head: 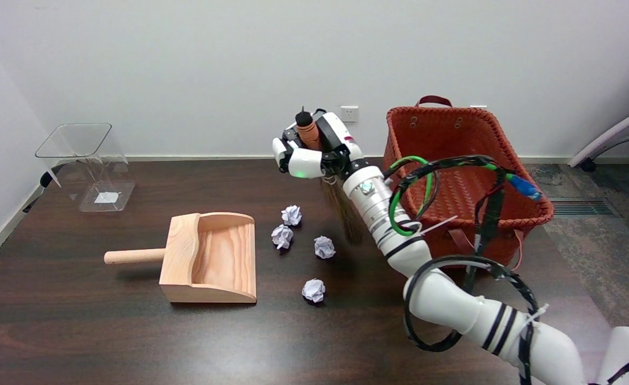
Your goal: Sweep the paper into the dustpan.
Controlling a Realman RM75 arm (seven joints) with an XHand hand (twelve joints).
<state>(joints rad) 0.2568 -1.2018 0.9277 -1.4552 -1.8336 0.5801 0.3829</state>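
Observation:
Several crumpled white paper balls lie on the dark table: one [291, 215], another [282, 236], a third [324, 247], and one nearer [313, 290]. The wooden dustpan [210, 256] lies to their left, its mouth facing right and its round handle pointing left. My right hand [314, 147] grips the handle of a small broom [344, 211] above and to the right of the balls. The broom's brown bristles hang down to the table, just right of the paper. My forearm hides part of the bristles.
A red woven basket [461, 176] stands at the table's right edge, behind my arm. A clear plastic bin [87, 166] sits at the back left. A wall runs along the table's far side.

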